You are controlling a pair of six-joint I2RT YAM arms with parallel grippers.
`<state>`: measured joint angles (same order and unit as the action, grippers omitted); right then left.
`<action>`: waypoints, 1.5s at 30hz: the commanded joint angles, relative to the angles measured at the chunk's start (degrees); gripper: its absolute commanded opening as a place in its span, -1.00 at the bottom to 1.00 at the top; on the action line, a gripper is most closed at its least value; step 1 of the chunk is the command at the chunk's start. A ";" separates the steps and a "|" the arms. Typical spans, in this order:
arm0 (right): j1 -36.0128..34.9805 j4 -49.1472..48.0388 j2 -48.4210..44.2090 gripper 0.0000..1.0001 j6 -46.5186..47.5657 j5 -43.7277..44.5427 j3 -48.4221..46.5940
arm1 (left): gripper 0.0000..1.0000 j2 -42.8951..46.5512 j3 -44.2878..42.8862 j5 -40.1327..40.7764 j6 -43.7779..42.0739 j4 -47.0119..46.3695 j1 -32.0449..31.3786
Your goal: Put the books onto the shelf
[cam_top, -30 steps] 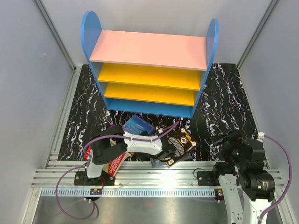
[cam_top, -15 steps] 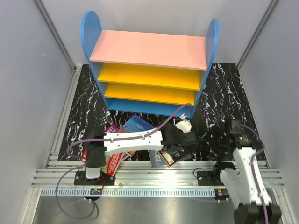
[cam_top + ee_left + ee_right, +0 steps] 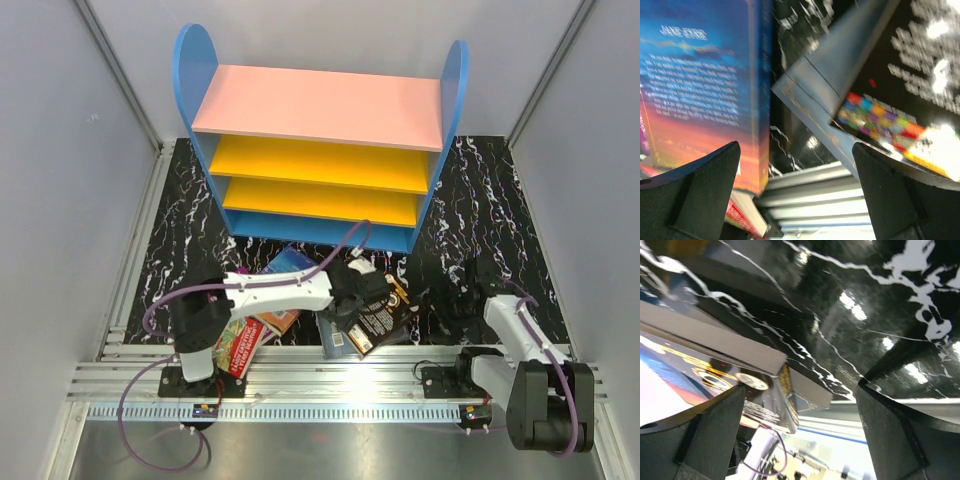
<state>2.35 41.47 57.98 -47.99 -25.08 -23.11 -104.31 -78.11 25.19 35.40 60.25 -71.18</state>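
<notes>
Books (image 3: 378, 320) in heap before shelf (image 3: 315, 105)

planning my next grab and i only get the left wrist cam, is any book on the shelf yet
observer: No. Every board of the shelf is bare; the books all lie on the marbled mat in front of it.
operator: where's the right arm
observer: The right gripper is low over the mat, just right of the black book, fingers open and empty.
operator: and my left one from above
observer: The left gripper hangs over that black book, with Jane Eyre to its left.
</notes>
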 commanded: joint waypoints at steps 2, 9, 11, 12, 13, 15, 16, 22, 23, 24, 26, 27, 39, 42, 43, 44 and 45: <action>-0.15 -2.81 -5.32 0.99 -3.25 -1.02 -0.17 | 0.98 5.08 0.94 -2.51 -1.82 -6.72 4.46; -0.15 -7.27 -9.03 0.99 -8.69 0.12 0.34 | 0.97 3.34 -0.20 -3.04 -3.76 -7.60 7.37; -0.15 -8.51 -6.66 1.00 -9.31 -0.14 0.87 | 0.97 1.84 -0.64 -2.43 -3.93 -7.25 7.81; -0.15 -9.73 -6.13 0.99 -9.58 0.03 1.40 | 0.97 0.18 -0.82 -2.43 -3.93 -6.82 7.98; -0.15 -10.35 -5.34 0.99 -9.93 0.21 1.67 | 0.97 -0.71 -1.17 -1.90 -3.85 -6.46 8.07; -0.15 -12.80 -5.24 0.99 -11.07 0.73 2.54 | 0.97 -3.69 -1.70 -1.64 -3.41 -5.41 8.42; -0.15 -13.69 -4.89 0.99 -11.68 0.82 2.90 | 0.97 -4.58 -2.05 -0.77 -3.23 -4.97 8.42; -0.15 -18.53 -3.31 0.95 -13.97 1.35 5.18 | 0.97 -8.71 -3.20 1.45 -1.56 -1.89 9.12; -0.24 -19.14 -3.31 0.93 -14.67 1.26 5.62 | 0.97 -8.98 -2.85 0.66 -1.82 -2.24 9.74; -0.33 -21.06 -3.22 0.93 -15.29 1.35 6.84 | 0.97 -8.89 -2.15 -0.22 -2.17 -3.20 10.09; -1.03 -23.18 -3.31 0.90 -17.13 1.35 8.17 | 0.96 -8.98 -1.79 -1.63 -2.96 -3.73 10.18; -1.38 -25.11 -3.31 0.86 -17.66 1.61 9.22 | 0.94 -8.80 -1.96 -2.16 -2.97 -3.91 10.09; -12.28 -33.31 1.70 0.14 -19.87 6.71 9.15 | 0.89 -10.38 -3.11 -10.25 0.02 -5.84 6.05; -12.46 -30.94 0.83 -0.20 -16.97 7.41 7.83 | 0.88 -10.74 -2.58 -10.95 0.02 -6.28 5.35; -12.54 -29.45 0.13 -0.38 -15.75 7.59 7.65 | 0.88 -10.74 -2.23 -11.21 0.02 -6.63 5.09; -12.46 -28.74 -0.58 -0.53 -15.39 8.20 7.56 | 0.88 -10.65 -2.23 -11.39 0.02 -6.64 4.91; -12.37 -28.21 -2.50 -0.64 -15.12 8.21 7.64 | 0.88 -10.56 -1.70 -11.48 0.02 -6.81 4.65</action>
<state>-9.21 7.49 57.34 -64.86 -21.43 -15.05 -111.74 -81.62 21.98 33.36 57.30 -64.03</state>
